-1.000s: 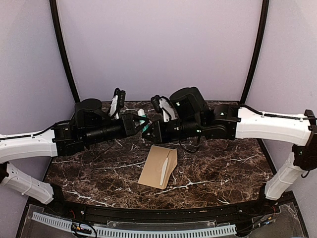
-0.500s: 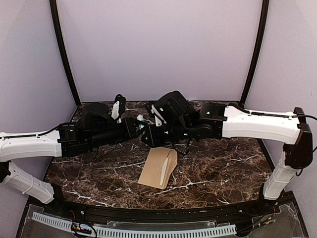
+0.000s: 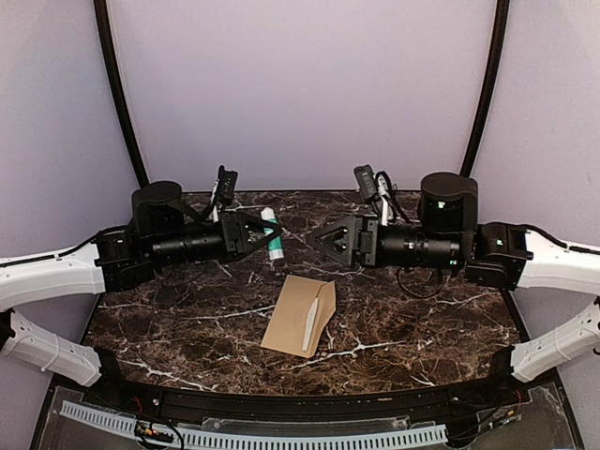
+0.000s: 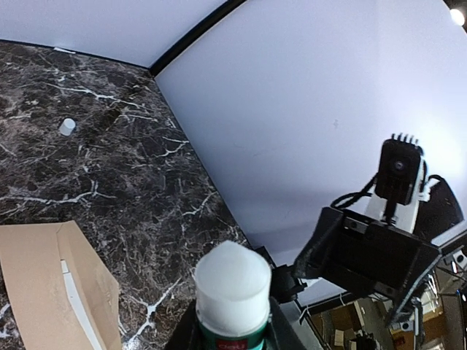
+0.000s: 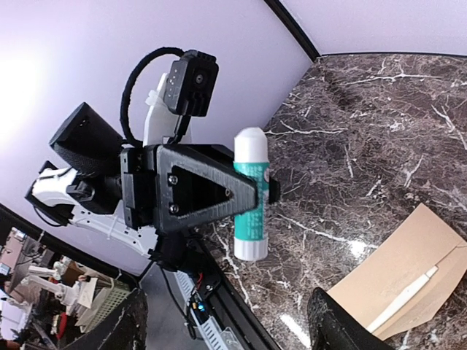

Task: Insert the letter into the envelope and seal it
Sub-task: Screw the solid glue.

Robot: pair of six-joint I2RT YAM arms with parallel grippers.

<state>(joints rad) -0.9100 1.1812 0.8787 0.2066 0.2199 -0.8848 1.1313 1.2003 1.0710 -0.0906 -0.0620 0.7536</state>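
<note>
The right gripper [image 3: 319, 239] has drawn back from the white-and-green glue stick [image 3: 273, 234], its fingers wide and empty, while the left gripper [image 3: 261, 234] clamps that stick behind the kraft-brown paper envelope [image 3: 298, 314], which lies mid-way along the dark marble tabletop [image 3: 422, 319] toward the near edge, so sealing is judged next.

Print on the glue stick [image 5: 250, 191] is unreadable.

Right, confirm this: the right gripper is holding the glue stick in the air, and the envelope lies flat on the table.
Wrong on the arm: the left gripper holds the glue stick in the air, as the right wrist view shows; the right gripper is open and empty. The envelope does lie flat on the table.
</note>
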